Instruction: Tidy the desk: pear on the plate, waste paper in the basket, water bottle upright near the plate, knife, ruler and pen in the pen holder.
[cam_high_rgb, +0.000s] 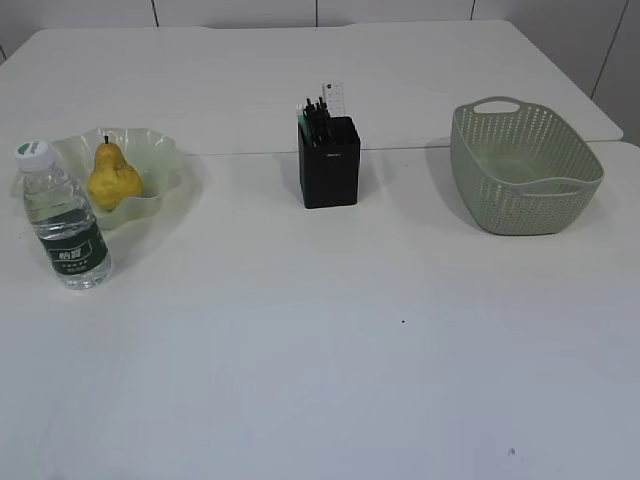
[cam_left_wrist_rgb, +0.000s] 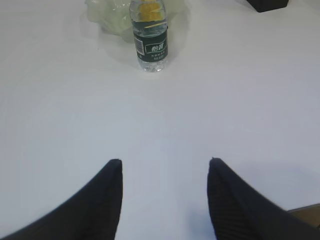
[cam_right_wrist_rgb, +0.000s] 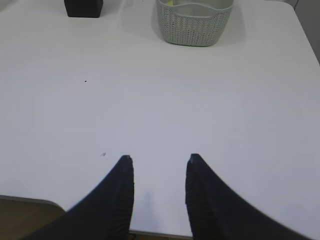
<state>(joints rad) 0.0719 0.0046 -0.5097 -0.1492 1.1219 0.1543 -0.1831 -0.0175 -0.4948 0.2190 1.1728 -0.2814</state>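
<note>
Yellow pear (cam_high_rgb: 113, 178) sits in the pale green wavy plate (cam_high_rgb: 166, 150), clear bottle (cam_high_rgb: 65, 225) upright beside it; we judge the desk tidied, so our left gripper (cam_left_wrist_rgb: 165, 165) and right gripper (cam_right_wrist_rgb: 159, 161) hang released, empty.

left end effector (cam_left_wrist_rgb: 165, 162) open, two dark fingers spread, nothing between them, hovering over bare worktop (cam_left_wrist_rgb: 165, 115); right end effector (cam_right_wrist_rgb: 159, 159) same, fingers parted a bit narrower, empty; neither arm visible in exterior view

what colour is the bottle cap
White cap on the bottle; clearest in the exterior view.
</note>
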